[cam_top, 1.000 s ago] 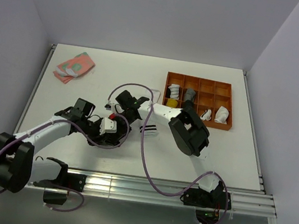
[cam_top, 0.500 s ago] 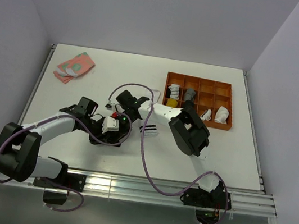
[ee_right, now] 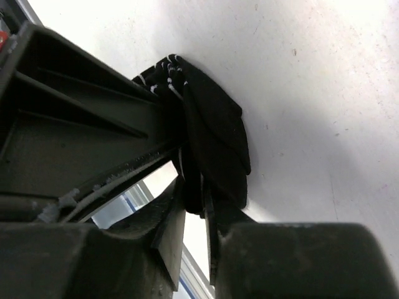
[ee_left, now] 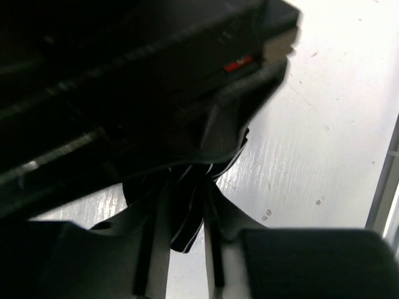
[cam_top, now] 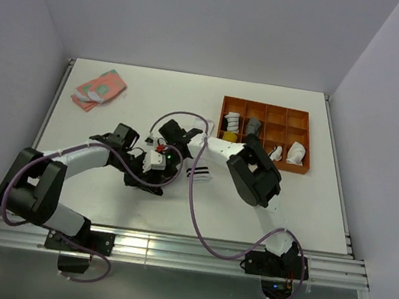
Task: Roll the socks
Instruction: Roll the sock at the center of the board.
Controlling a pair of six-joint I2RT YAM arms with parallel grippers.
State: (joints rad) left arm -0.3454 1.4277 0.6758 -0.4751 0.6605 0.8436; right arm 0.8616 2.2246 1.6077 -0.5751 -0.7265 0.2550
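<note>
Risk: black striped sock (ee_right: 212, 137), mid bench (ee_right: 312, 93), unrolls if grip slackens; my right pincer (ee_right: 196, 218) clamps folded end; my left pincer (ee_left: 179, 249) straddles other end, whether clamped I cannot tell; opposing pulls could yank fabric free.

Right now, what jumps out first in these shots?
Both arms meet mid-table, where the right gripper pinches a bunched black striped sock and the left gripper straddles it. An orange tray holding rolled socks sits at the far right, and a pink sock lies alone at the far left.
</note>
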